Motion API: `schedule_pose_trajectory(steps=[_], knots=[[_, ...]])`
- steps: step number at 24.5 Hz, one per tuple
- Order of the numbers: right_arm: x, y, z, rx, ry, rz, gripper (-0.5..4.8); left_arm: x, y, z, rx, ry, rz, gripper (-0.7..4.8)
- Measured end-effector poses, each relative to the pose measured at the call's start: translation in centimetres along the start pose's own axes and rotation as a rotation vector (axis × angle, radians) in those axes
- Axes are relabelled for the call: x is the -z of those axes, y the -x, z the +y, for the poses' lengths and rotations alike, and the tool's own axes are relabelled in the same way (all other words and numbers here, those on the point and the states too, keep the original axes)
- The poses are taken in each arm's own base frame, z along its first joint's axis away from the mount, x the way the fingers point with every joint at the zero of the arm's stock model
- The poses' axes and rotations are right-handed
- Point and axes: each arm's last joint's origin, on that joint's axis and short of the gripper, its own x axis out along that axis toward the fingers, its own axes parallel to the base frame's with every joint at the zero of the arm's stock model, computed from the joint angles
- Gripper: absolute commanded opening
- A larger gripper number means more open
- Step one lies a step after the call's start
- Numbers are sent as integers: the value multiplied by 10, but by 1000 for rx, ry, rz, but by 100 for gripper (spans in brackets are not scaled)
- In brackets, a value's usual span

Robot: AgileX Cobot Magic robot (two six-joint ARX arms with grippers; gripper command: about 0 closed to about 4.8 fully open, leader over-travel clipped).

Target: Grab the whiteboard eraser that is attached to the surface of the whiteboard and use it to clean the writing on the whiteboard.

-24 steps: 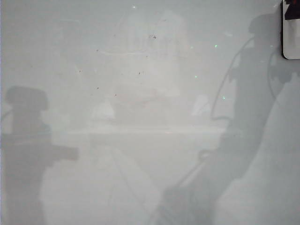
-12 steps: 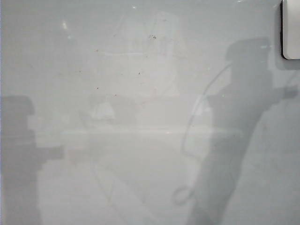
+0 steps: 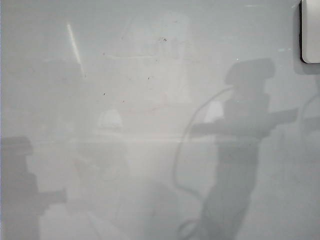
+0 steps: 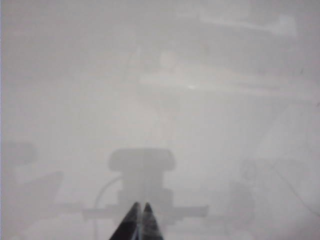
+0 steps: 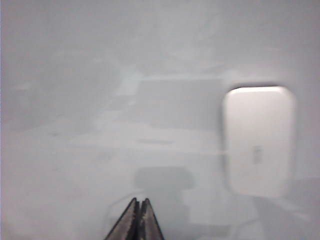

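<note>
Whiteboard eraser (image 5: 258, 141): white rounded block lying flat on the board, ahead of the right gripper's tips and off to one side, apart from them; in the exterior view it sits at the top right corner (image 3: 311, 31), cut by the frame, with a thin black edge showing.
Whiteboard (image 3: 150, 110): glossy pale grey surface with faint smudges, tiny dark specks and soft arm shadows; no marker strokes can be made out.
Right gripper (image 5: 137, 218): fingers pressed together, holding nothing, hanging above bare board.
Left gripper (image 4: 138, 220): fingers together, empty, over its own shadow on the board.
</note>
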Motion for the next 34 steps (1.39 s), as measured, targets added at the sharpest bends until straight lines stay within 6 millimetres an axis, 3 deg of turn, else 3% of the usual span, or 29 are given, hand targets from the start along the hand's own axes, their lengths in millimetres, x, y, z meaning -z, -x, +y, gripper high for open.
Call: schedule_pose_trajectory(steps=[5,7,10,17,30,34], knots=[[12,-7,-2,-34,-49,134,22,16,-4,2,-5,4,46,-5],[26,-15,-6,1,-96,272,22,17,-4,2,-5,-4,46,-5],[39,-20,-9,58,-108,324,22,14,-4,2,-2,-20,23,-5],[66,-32,-16,113,-76,215,22,17,-4,2,-4,-18,49,-5],[68,-30,-16,129,-20,234,22,17,-4,2,-4,-18,50,-5],[74,-16,-15,176,92,5,22,17,-4,2,-4,-18,51,-5]])
